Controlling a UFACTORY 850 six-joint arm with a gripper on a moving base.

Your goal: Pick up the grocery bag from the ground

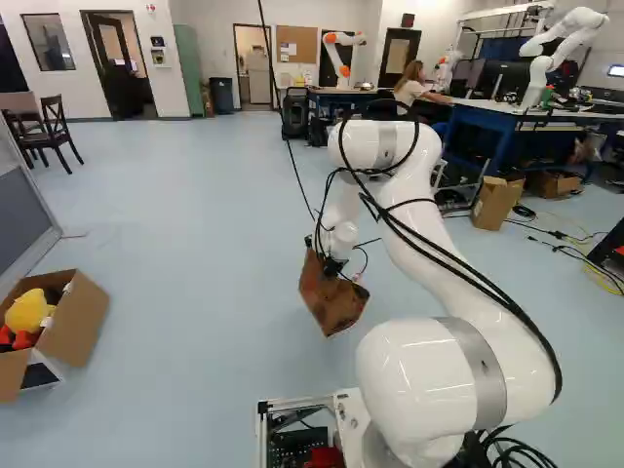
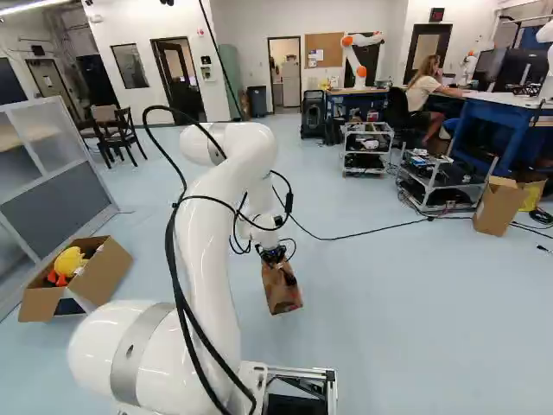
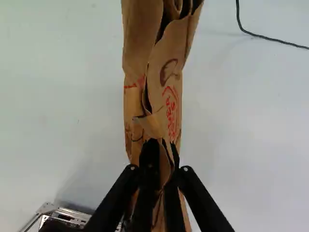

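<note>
Right of the middle in the left base view, my gripper (image 1: pixel 333 265) points down at the end of the arm. From it hangs the brown paper grocery bag (image 1: pixel 333 300), tilted and seemingly clear of the floor. The right base view shows the same bag (image 2: pixel 282 291) below the wrist. Seen from the wrist, the gripper (image 3: pixel 162 150) is shut on the creased paper of the bag (image 3: pixel 157 104), which has red print and runs on ahead of and beneath the fingers. Parts of the fingertips are hidden in the folds.
An open cardboard box (image 1: pixel 83 317) with plush toys stands at the left, near a grey partition (image 2: pixel 60 194). A black cable (image 2: pixel 371 232) crosses the floor beyond the bag. Farther back are metal carts (image 2: pixel 441 181), a brown box (image 2: pixel 498 206), blue tables and another robot (image 1: pixel 561 44).
</note>
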